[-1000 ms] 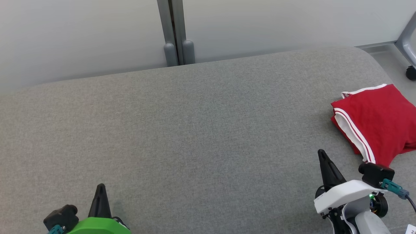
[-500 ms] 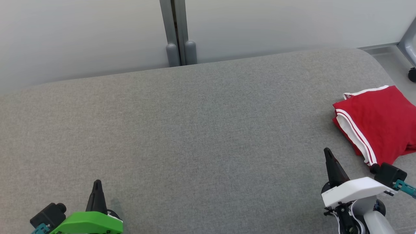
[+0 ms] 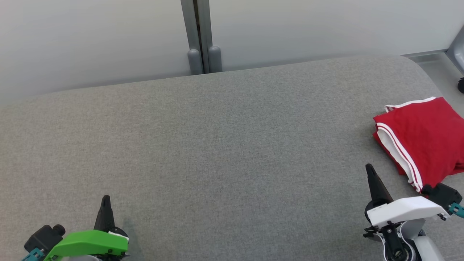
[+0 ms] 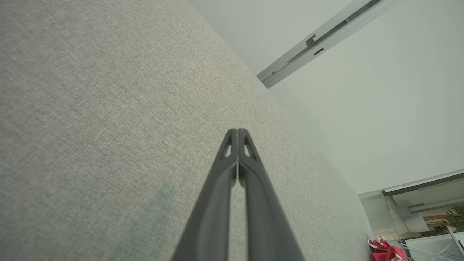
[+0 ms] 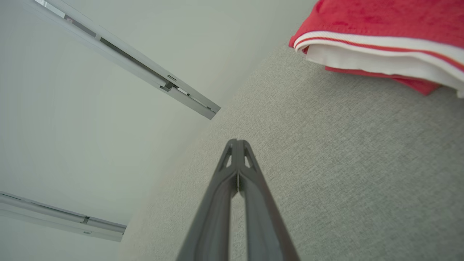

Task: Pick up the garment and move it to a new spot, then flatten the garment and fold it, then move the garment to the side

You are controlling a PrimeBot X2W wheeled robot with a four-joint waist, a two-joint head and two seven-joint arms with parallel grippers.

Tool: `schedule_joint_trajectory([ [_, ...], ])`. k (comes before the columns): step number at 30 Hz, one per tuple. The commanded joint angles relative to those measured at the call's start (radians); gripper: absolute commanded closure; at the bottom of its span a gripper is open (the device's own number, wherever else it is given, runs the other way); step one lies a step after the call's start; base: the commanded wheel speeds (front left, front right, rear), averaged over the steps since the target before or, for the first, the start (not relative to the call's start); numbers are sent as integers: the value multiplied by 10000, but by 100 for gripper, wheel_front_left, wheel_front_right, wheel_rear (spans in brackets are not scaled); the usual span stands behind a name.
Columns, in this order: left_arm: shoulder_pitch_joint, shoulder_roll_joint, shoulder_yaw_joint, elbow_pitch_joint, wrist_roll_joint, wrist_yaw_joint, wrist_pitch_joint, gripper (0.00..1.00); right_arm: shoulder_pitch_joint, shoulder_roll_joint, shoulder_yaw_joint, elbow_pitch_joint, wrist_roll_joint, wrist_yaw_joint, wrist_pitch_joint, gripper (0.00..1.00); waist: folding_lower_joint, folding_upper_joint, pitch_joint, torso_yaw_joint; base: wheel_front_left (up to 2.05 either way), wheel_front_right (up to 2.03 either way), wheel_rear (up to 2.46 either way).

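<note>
The garment (image 3: 424,136) is red with white stripes and lies folded at the right edge of the grey padded surface (image 3: 217,145). It also shows in the right wrist view (image 5: 380,40) at the top right, and small and far in the left wrist view (image 4: 386,252). My right gripper (image 3: 369,168) is shut and empty, just left of and nearer than the garment, not touching it. My left gripper (image 3: 106,198) is shut and empty at the lower left, far from the garment. Both pairs of dark fingers are pressed together, at the left gripper (image 4: 237,131) and the right gripper (image 5: 237,141).
A pale wall with a grey vertical post (image 3: 199,36) stands behind the surface. At the far right a grey frame with a black caster (image 3: 461,85) stands on the floor beyond the surface's rounded corner. The broad middle of the grey surface is bare fabric.
The head camera has shifted slightly, so the whole scene slid right and down. Both grippers have moved only slightly and risen a little; the garment lies as before.
</note>
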Motion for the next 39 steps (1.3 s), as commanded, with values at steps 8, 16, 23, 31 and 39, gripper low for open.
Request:
schedule_joint_trajectory([
  [8,-373,59,174,-166,-1099,-171,285,100,33,-56,-149,-247,1103,-5,282,100,0,0,-16,45,0,0,0],
  [16,-478,64,273,-199,-1965,-253,509,100,59,-61,-248,-337,1974,-6,513,100,0,0,-33,88,0,0,0],
  [23,-542,67,361,-225,-2678,-321,694,100,83,-65,-328,-411,2681,-7,693,100,0,0,-47,126,0,0,0],
  [31,-636,72,458,-258,-3435,-387,889,100,117,-70,-407,-481,3432,-8,881,100,0,0,-62,168,0,0,0],
  [39,-695,76,539,-284,-4134,-447,1071,100,138,-74,-483,-552,4129,-8,1061,100,0,0,-78,211,0,0,0],
])
